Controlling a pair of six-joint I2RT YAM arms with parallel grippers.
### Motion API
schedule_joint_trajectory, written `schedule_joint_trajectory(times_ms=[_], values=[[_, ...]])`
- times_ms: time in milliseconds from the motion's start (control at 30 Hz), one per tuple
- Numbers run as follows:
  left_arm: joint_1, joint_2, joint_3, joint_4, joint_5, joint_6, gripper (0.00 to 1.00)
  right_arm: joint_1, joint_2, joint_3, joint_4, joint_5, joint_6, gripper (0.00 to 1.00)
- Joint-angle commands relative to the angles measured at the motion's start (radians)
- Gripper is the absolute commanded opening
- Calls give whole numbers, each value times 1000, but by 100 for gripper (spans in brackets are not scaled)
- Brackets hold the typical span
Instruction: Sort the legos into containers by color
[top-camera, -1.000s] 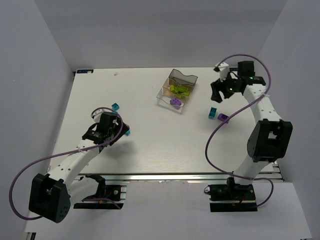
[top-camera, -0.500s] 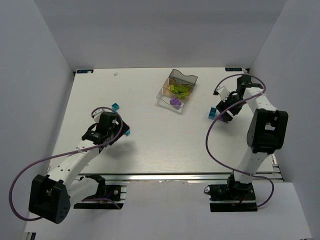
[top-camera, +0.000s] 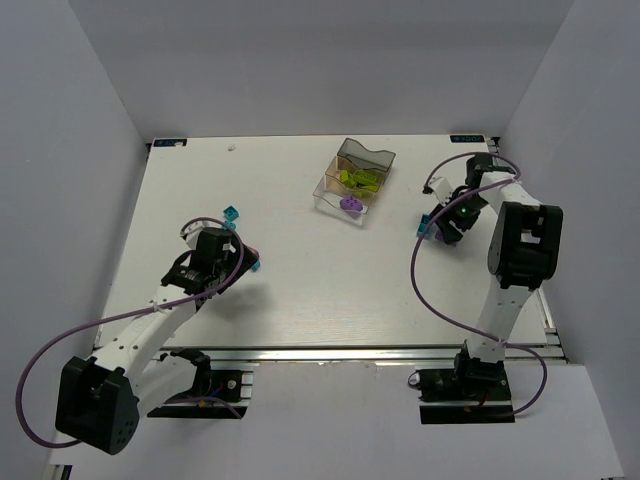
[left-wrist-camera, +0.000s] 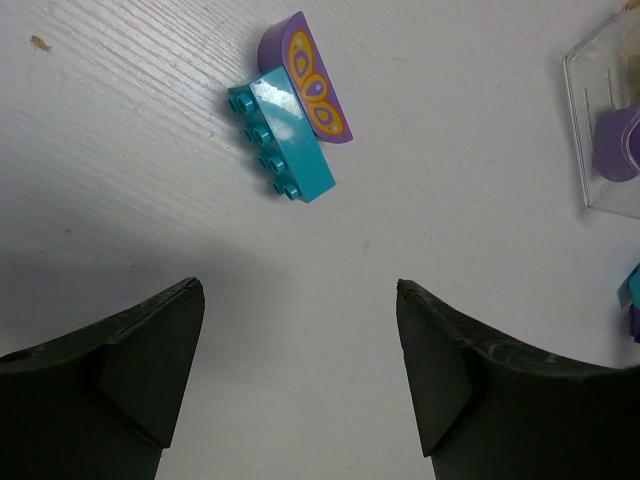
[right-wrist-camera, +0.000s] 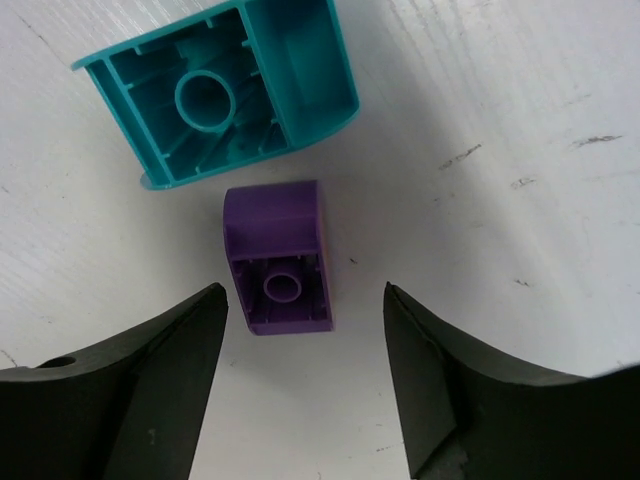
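In the left wrist view a teal brick with a purple, yellow-patterned piece (left-wrist-camera: 285, 140) lies on the table ahead of my left gripper (left-wrist-camera: 298, 290), which is open and empty. From above, that gripper (top-camera: 238, 262) sits beside this brick (top-camera: 255, 264). My right gripper (right-wrist-camera: 303, 292) is open and low over a purple brick (right-wrist-camera: 278, 258), which lies just ahead of the fingertips, untouched. A hollow teal brick (right-wrist-camera: 225, 95) lies beyond it. The clear container (top-camera: 378, 158) holds lime green bricks (top-camera: 358, 180) in its middle part and a purple one (top-camera: 350, 204) in the near part.
Another teal brick (top-camera: 232, 213) lies alone beyond the left gripper. The container's corner (left-wrist-camera: 600, 130) shows at the right of the left wrist view. The right arm's purple cable (top-camera: 425, 290) loops over the table's right side.
The right arm has swung from beside the container down to the teal and purple bricks at the right. The left gripper has opened a little and barely moved.
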Motion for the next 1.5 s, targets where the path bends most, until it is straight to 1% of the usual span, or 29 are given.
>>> schedule_joint_trajectory(times_ms=[0, 167, 367, 433, 467, 567, 600, 667, 700, 800, 833, 900, 933, 967, 1000, 1033, 1067, 1133, 1167, 1233, 1267, 1300, 1367, 1467], values=[[6, -20, 8, -17, -5, -5, 87, 0, 21, 39, 1, -8, -42, 68], [8, -12, 10, -11, -4, -5, 87, 3, 40, 71, -22, -10, -45, 63], [8, 8, 27, -11, -2, 1, 87, 14, 60, 94, -48, 4, -32, 50], [8, 6, 28, -11, -2, 1, 87, 17, 57, 91, -52, 6, -32, 43], [8, 8, 28, -13, -2, 1, 87, 17, 57, 90, -57, 6, -32, 36], [8, 2, 25, -16, -4, 1, 87, 18, 43, 82, -63, 7, -29, 26], [8, -1, 24, -16, -5, 1, 87, 17, 23, 73, -59, 7, -26, 20], [8, -7, 18, -17, -7, 0, 87, 15, -11, 67, -46, -8, -6, 16], [8, -9, 15, -17, -5, -2, 87, 15, -47, 70, -33, -14, 8, 11], [8, -12, 4, -8, -2, -8, 87, 17, -106, 125, -33, -77, 75, 3], [8, -12, 2, -5, -1, -6, 87, 18, -114, 170, -36, -127, 95, 1], [8, -3, 5, -3, 1, -3, 87, 29, -128, 223, -51, -183, 152, 0], [8, 0, 8, -3, 1, -2, 87, 37, -128, 249, -72, -248, 166, 0], [8, 2, 11, -6, 3, 1, 87, 56, -129, 290, -79, -281, 181, 0], [8, 5, 16, -5, 1, 3, 87, 70, -131, 303, -79, -312, 213, 0], [8, 8, 18, -7, 3, 4, 87, 79, -129, 310, -74, -380, 226, 0], [8, 8, 19, -5, 3, 4, 87, 131, -129, 316, -63, -416, 238, 0], [8, 8, 18, -3, 6, 1, 87, 173, -126, 310, -25, -503, 298, 0], [8, 8, 18, -3, 7, 1, 87, 217, -121, 310, 21, -525, 318, 0], [9, 2, 18, -10, 9, 0, 87, 266, -106, 318, 81, -530, 391, 0], [9, -3, 18, -17, 7, -2, 87, 311, -100, 320, 158, -524, 419, 0], [8, -7, 18, -19, 1, -3, 87, 328, -80, 327, 194, -515, 447, 0], [9, -21, 19, -30, -4, -5, 87, 377, -43, 356, 237, -492, 503, 0], [9, -38, 18, -43, -10, -10, 87, 426, 84, 468, 270, -415, 580, 0]])
